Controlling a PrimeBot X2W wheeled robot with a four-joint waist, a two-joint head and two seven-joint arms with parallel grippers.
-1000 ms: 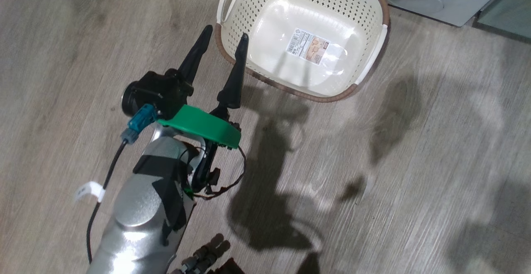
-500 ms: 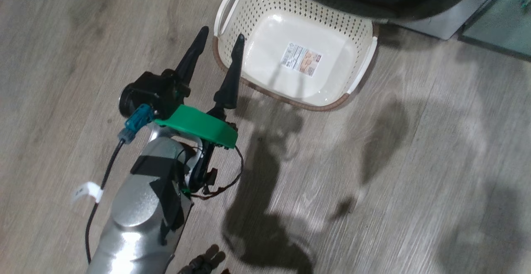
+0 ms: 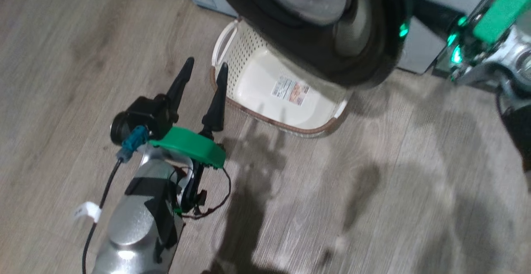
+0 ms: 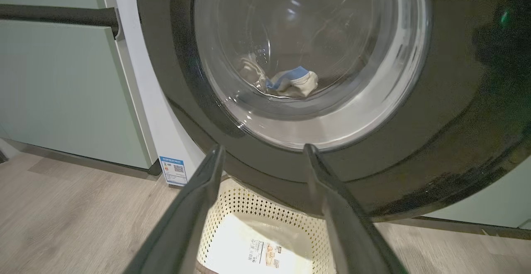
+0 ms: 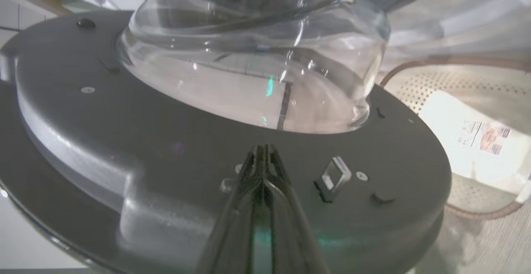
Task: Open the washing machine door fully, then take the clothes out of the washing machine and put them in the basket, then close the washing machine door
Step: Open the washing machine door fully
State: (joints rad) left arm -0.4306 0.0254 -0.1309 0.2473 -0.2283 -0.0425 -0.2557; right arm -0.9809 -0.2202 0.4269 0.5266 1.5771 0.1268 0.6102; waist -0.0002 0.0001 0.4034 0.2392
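Observation:
The washing machine door, black-rimmed with a bulging glass centre, hangs above the cream basket on the floor. My left gripper is open and holds nothing, its fingers pointing at the basket's near left corner. In the left wrist view that gripper faces the door, and the clothes, cream with a blue patch, show through the glass. The white washing machine stands behind. My right gripper is shut, its tips at the door's grey inner face below the glass bowl.
Green cabinet doors with a dark bar handle stand left of the machine. A blue label sticker sits low on the machine's front. My right wrist, with green parts, is at the upper right. The wood floor lies before the basket.
The head camera has tilted up: the basket sits lower in the picture, and the door and my right wrist have come into view. My left gripper stays open.

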